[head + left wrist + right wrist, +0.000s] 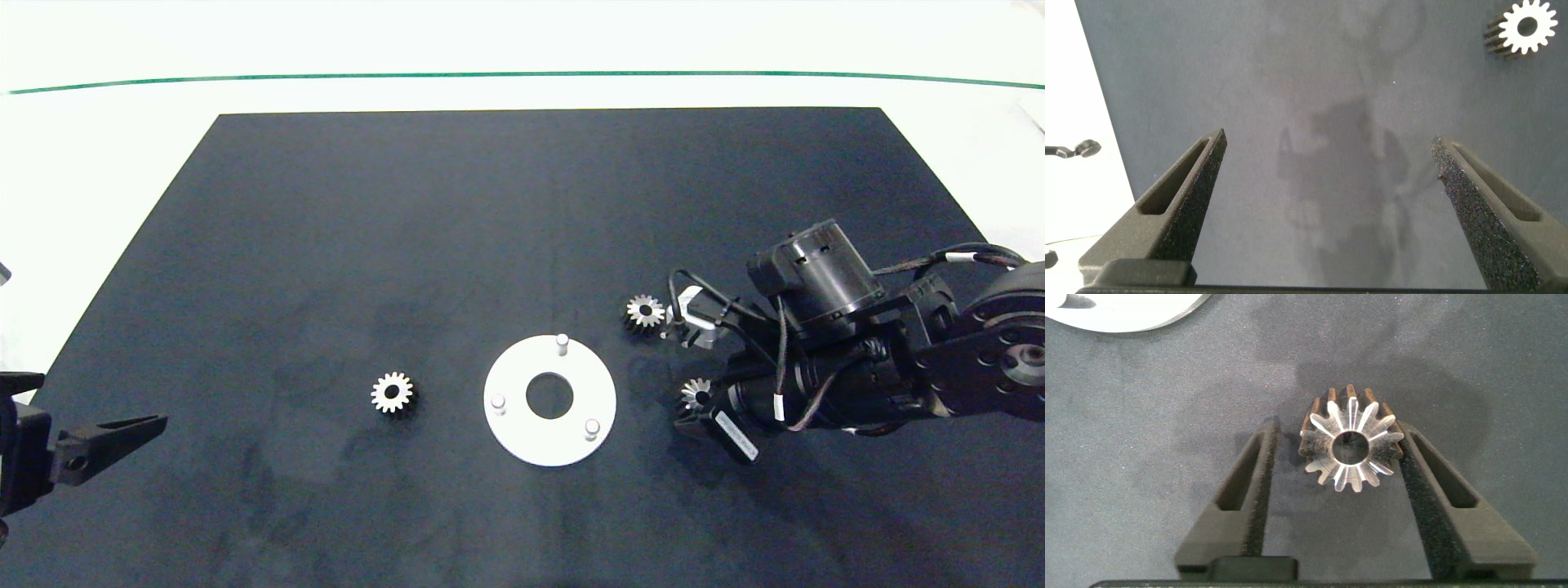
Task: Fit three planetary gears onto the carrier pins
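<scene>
On the dark mat (326, 245), the right gripper (1343, 453) is open around a gear (1349, 447), right of the white disc (549, 400). The left gripper (1327, 175) waits open, far away.

A dark mat (522, 204) covers most of a white table (106, 147). Near the mat's middle lies a flat white disc (549, 433) with three upright pins. One silver gear (393, 393) lies to the disc's left. Two more lie to its right: one (645, 311) farther back, one (695, 394) nearer the front.
</scene>
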